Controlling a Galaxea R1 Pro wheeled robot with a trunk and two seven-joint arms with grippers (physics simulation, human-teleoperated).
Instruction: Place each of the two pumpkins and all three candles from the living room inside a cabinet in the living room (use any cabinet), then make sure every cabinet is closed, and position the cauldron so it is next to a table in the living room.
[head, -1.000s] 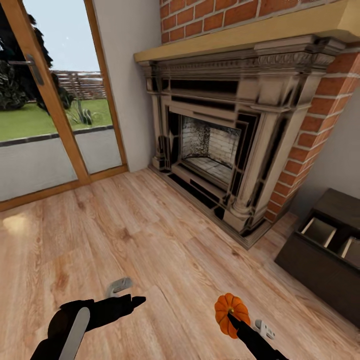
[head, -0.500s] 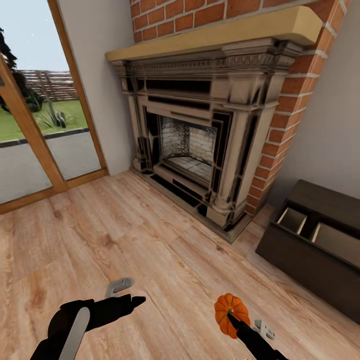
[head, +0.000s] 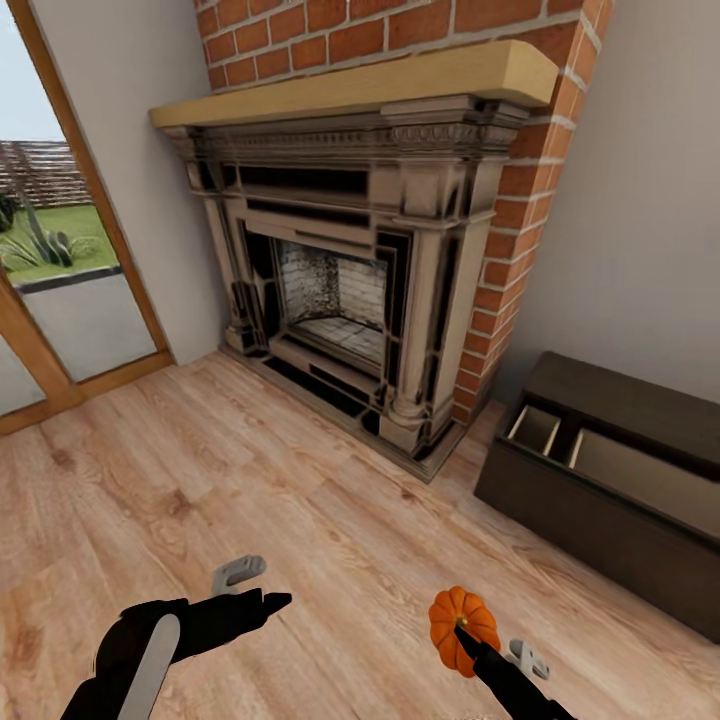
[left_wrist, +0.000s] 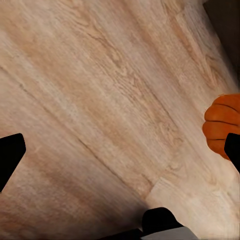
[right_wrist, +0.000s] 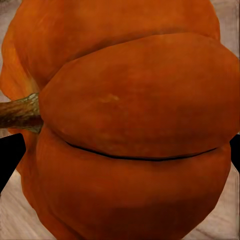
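A small ribbed orange pumpkin (head: 462, 615) hangs low over the wooden floor, and my right gripper (head: 463, 632) is shut on it. In the right wrist view the pumpkin (right_wrist: 130, 100) sits close up with its brown stem to one side, a black fingertip at each edge of it. My left gripper (head: 274, 602) is held out beside it, open and empty; its wrist view shows the spread fingertips (left_wrist: 10, 155) and the pumpkin (left_wrist: 222, 125) off to the side. The dark brown cabinet (head: 590, 525) stands at the right against the wall, with pale beige drawer interiors (head: 536, 430) open on top.
An ornate fireplace (head: 340, 290) with a brick chimney and a pale wooden mantel stands ahead. A wood-framed glass door (head: 50, 290) to the garden is at the left. Bare wooden floor (head: 300, 490) lies between me, the fireplace and the cabinet.
The whole view has swung to the right: the fireplace and door slid left and more of the cabinet has come into view. Both arms and the held pumpkin keep their places in the picture.
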